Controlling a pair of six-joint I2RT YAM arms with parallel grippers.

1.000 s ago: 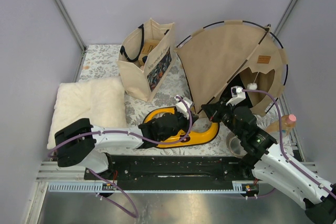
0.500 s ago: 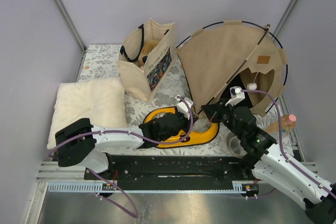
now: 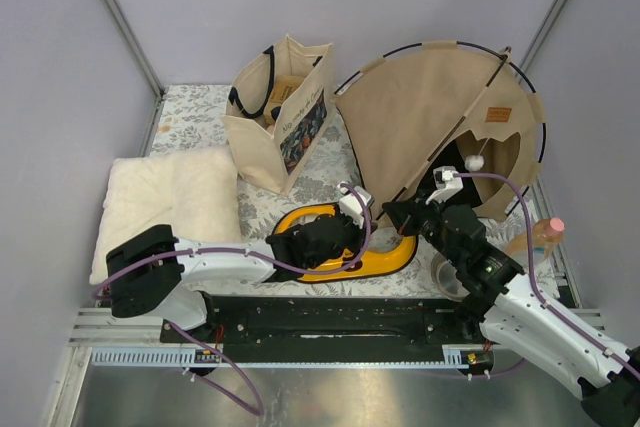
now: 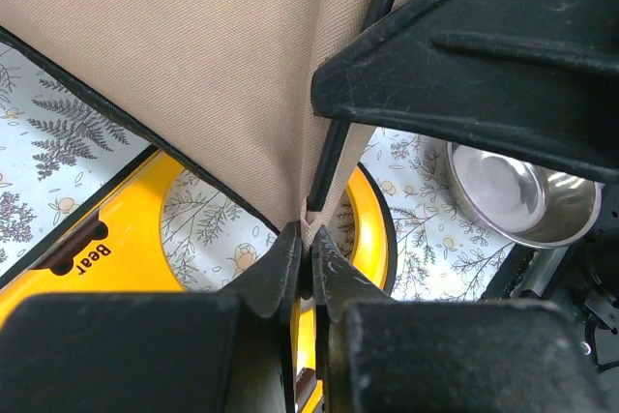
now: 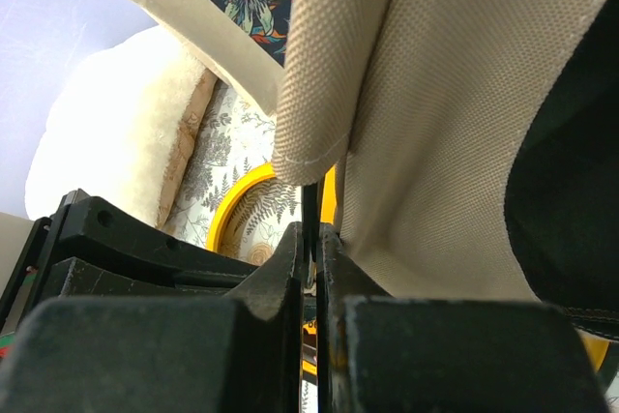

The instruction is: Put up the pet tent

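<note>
The pet tent (image 3: 425,112), tan canvas on thin black poles, stands tilted at the back right, its arched doorway facing right with a white pompom (image 3: 479,162) and a brown label (image 3: 498,114). Both grippers meet at its near lower corner. My left gripper (image 3: 364,217) is shut on the canvas corner tab (image 4: 309,229), just below the end of a black pole (image 4: 329,166). My right gripper (image 3: 392,211) is shut on the thin black pole (image 5: 310,202), beside a folded canvas edge (image 5: 319,94).
A beige tote bag (image 3: 280,117) stands at the back centre and a cream fluffy pillow (image 3: 170,207) lies at the left. A yellow ring-shaped frame (image 3: 392,261) lies under the grippers. A steel bowl (image 4: 522,195) and a pink-capped bottle (image 3: 540,235) sit at the right.
The tent has shifted slightly, its right edge drawing a little inward. Both grippers stay shut at its corner and have barely moved.
</note>
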